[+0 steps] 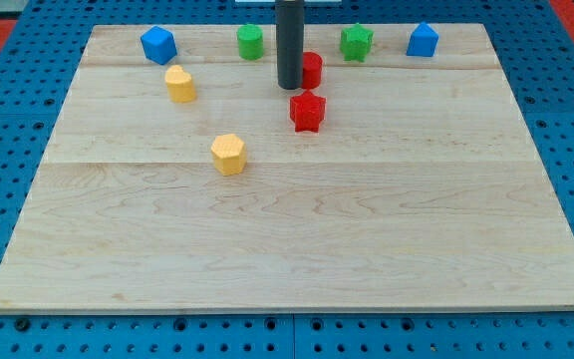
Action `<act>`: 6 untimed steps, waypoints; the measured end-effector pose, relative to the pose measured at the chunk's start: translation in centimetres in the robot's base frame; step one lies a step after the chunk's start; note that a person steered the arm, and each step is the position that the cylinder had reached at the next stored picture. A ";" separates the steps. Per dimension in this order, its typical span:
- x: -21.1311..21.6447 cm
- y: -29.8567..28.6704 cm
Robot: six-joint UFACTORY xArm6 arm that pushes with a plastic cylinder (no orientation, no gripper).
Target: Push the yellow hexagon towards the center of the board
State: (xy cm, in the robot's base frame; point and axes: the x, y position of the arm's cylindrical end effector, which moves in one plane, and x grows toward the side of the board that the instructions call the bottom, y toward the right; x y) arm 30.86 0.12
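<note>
- Sitting left of the board's [297, 249] middle, the yellow hexagon [228, 154] stands upright on its flat base; it is about as wide as it is tall, so I can make out no long axis and no clear facing direction.
- It looks like a stubby six-sided yellow block with a paler top face, standing alone and touching nothing.
- No container shows here; every block rests straight on the wooden board.
- My tip [289, 87] is down near the view's top, well apart from the hexagon, above it and to its right.
- My rod ends plain, with nothing to spread or pinch; the tip stands just left of a red block [312, 70], and I cannot tell whether they touch.
- A red star [307, 111] lies just below my tip, to its right.
- A second yellow block [179, 84] sits up and left of the hexagon.
- Along the top edge stand a blue block [158, 45], a green block [251, 42], another green block [356, 42] and another blue block [423, 40].
</note>
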 end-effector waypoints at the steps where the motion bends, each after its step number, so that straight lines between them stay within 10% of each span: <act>1: 1.8 -3.4; 4: 8.6 -12.6; 6: 12.2 -7.9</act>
